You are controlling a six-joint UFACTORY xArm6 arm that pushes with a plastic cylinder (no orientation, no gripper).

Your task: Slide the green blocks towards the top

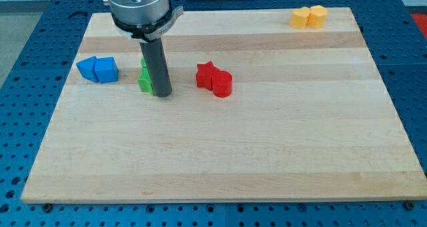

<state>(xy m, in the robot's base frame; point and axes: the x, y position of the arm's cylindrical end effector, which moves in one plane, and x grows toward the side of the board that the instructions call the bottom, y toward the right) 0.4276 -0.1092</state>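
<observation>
- My tip (163, 93) rested on the wooden board (220, 160), upper left of centre, touching the right-hand side of the green blocks (145, 79); the rod hid much of them, so their shapes could not be made out.
- There were no jaws to open or close; the rod held nothing.
- The green blocks sat well below the board's top edge, with bare wood above them, though the arm's housing (138, 7) covered part of that strip.
- Two blue blocks (97, 69) lay touching each other near the left edge.
- A red star (207, 74) and red cylinder (222, 84) touched just right of my tip.
- Two yellow blocks (309, 17) sat at the upper-right edge.
- The lower half of the board lay open.
</observation>
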